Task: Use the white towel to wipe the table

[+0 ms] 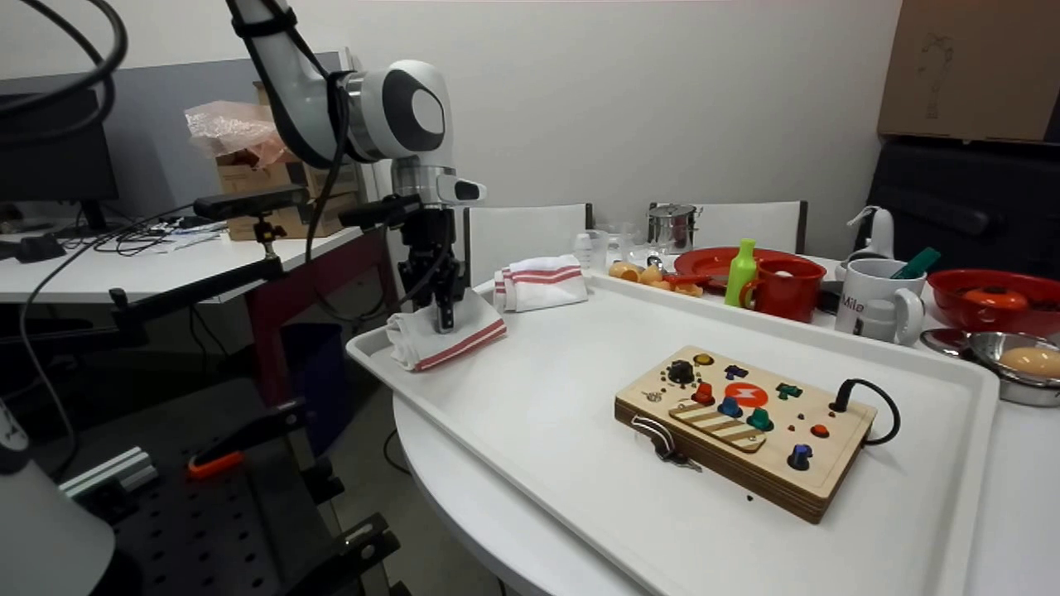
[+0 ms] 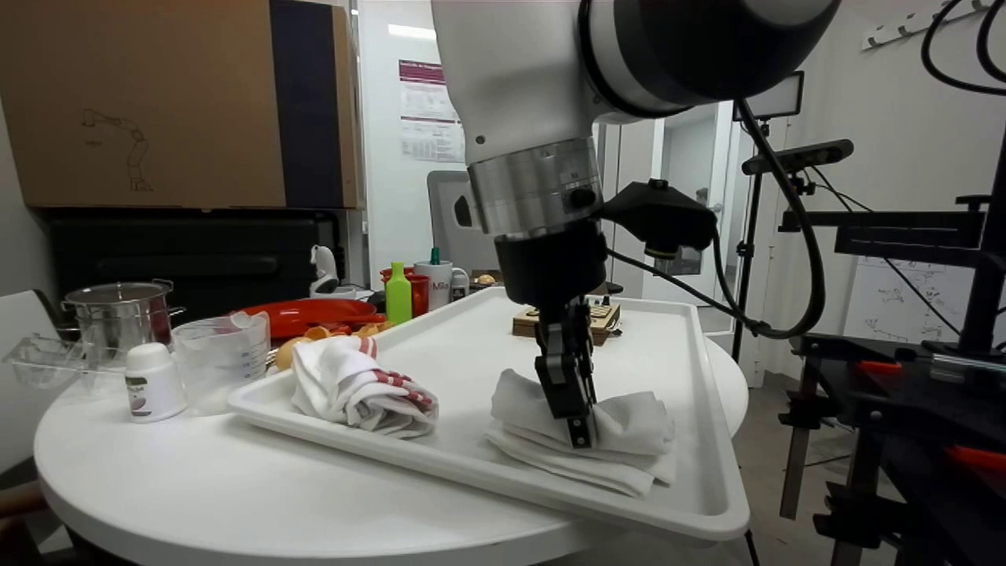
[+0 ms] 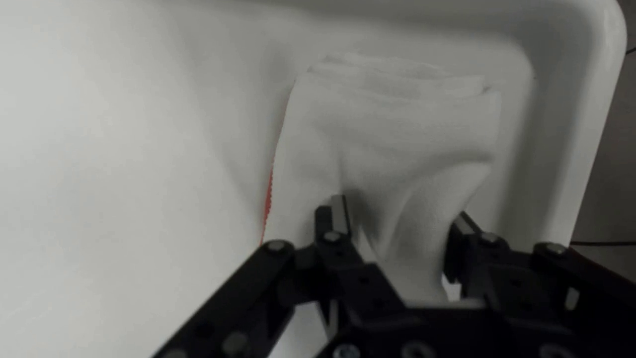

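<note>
The soft white cloth towel with thin red stripes [image 3: 392,144] lies right under the black metal claw [image 3: 401,215], close to a corner of the big shiny white tray with a low rim [image 1: 563,406], which I think is the part to wipe. The claw is spread, with a bump of the towel standing in its gap but not looking pinched. The towel's red-striped side runs about in line with the tray's short end and faces the tray's middle, toward the flat tan wooden box with bright knobs [image 1: 745,441]. If wiping comes next, I think the claw must squeeze that bump, then slide the towel away from the corner, striped side first.
</note>
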{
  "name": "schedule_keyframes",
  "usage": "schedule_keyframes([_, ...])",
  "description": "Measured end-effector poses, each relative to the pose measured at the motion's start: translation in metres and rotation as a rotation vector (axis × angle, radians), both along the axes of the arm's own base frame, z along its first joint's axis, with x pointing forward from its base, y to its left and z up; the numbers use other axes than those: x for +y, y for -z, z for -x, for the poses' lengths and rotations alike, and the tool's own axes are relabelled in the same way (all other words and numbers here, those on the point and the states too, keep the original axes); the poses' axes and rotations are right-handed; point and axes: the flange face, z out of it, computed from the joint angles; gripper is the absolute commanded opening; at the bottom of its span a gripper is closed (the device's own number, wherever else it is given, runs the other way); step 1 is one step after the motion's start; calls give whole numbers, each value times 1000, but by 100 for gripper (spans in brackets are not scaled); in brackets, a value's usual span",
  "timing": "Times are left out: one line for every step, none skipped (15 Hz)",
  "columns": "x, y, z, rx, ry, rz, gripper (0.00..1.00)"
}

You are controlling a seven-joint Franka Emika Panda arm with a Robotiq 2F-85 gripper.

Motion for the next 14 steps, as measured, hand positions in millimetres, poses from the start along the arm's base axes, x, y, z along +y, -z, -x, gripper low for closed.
schedule_keyframes([0, 0, 0, 0, -3, -1, 84])
schedule_keyframes([0, -1, 0, -1, -6, -1, 90])
schedule_keyframes([1, -2, -1, -3, -10, -4, 97])
schedule_keyframes([1, -4, -1, -6, -17, -7, 100])
schedule_keyframes([2, -7, -3, -12, -26, -13, 100])
schedule_keyframes([2, -11, -5, -22, -35, -22, 100])
schedule_keyframes([3, -18, -8, -38, -42, -32, 100])
schedule_keyframes([3, -26, -12, -60, -48, -44, 100])
schedule_keyframes([3, -36, -16, -84, -53, -55, 100])
schedule_keyframes([2, -47, -20, -110, -55, -65, 100])
schedule_keyframes([2, -59, -24, -136, -56, -73, 100])
schedule_keyframes([2, -71, -28, -163, -58, -81, 100])
schedule_keyframes([2, -82, -31, -190, -61, -87, 100])
schedule_keyframes([1, -92, -34, -212, -63, -93, 100])
